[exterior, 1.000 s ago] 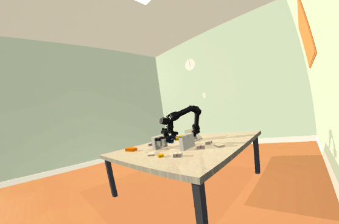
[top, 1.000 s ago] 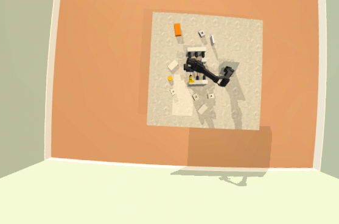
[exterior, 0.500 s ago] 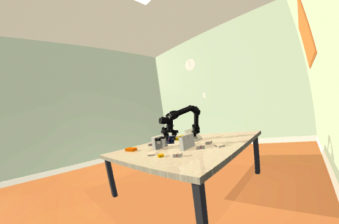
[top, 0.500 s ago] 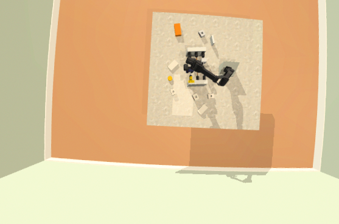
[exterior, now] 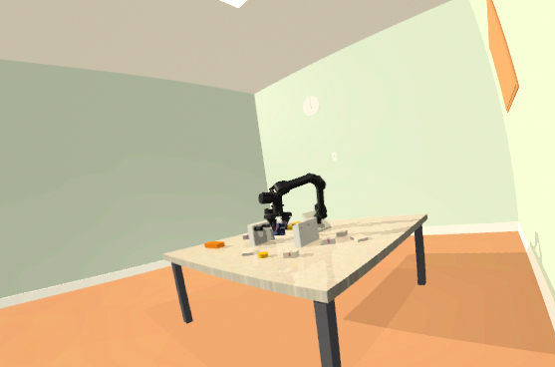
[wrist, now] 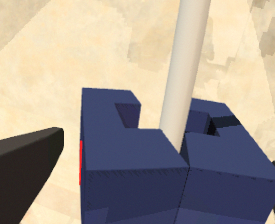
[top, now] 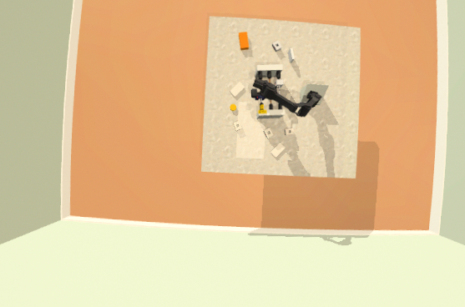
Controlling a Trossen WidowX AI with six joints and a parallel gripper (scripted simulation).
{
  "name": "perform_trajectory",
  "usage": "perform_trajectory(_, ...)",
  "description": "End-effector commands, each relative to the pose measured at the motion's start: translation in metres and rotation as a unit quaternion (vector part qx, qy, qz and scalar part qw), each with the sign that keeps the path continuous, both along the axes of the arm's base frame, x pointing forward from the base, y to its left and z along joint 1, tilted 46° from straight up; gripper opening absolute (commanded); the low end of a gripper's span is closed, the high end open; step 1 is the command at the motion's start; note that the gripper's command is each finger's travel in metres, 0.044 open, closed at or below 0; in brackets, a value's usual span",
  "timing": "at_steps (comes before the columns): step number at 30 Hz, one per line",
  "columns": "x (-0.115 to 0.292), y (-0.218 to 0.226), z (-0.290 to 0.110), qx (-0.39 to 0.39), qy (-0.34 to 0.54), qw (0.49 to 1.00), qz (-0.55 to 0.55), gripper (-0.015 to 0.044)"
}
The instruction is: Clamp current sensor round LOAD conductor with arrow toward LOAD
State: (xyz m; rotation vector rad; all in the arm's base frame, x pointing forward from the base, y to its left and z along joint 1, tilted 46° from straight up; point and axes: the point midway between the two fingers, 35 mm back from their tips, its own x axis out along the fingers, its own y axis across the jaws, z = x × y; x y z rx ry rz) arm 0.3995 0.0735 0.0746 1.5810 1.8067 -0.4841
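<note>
In the wrist view the dark blue split-core sensor (wrist: 135, 183) sits with its two halves still open at their far ends round a pale conductor rod (wrist: 188, 50) that runs up through its middle. A small red patch shows on its left face. My gripper (wrist: 165, 155) (top: 260, 97) (exterior: 278, 221) is open, one black finger on each side of the sensor and apart from it. In the exterior and top views the sensor (exterior: 279, 229) hangs on a rod between two white end blocks (top: 270, 67) (exterior: 305, 231). A yellow marker (top: 262, 109) sits at the near block.
An orange block (top: 244, 40) (exterior: 214, 244), a yellow puck (top: 233, 107) and several small white boxes (top: 237, 89) (top: 278, 150) lie around the fixture on the table (top: 320, 146). Other rods run parallel between the end blocks.
</note>
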Motion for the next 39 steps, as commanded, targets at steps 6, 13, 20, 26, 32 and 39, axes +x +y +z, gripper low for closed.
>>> perform_trajectory(6,-0.0028,0.0123,-0.0128,0.0,0.01,1.0,0.003,0.044)
perform_trajectory(13,-0.0014,0.0131,-0.0119,-0.001,0.005,1.0,0.005,0.0427)
perform_trajectory(20,-0.0014,0.0131,-0.0119,-0.001,0.005,1.0,0.005,0.038)
perform_trajectory(26,-0.0014,0.0131,-0.0119,-0.001,0.005,1.0,0.005,0.034)
perform_trajectory(32,-0.0014,0.0131,-0.0119,-0.001,0.005,1.0,0.005,0.03)
perform_trajectory(39,-0.0014,0.0131,-0.0119,-0.001,0.005,1.0,0.005,0.0253)
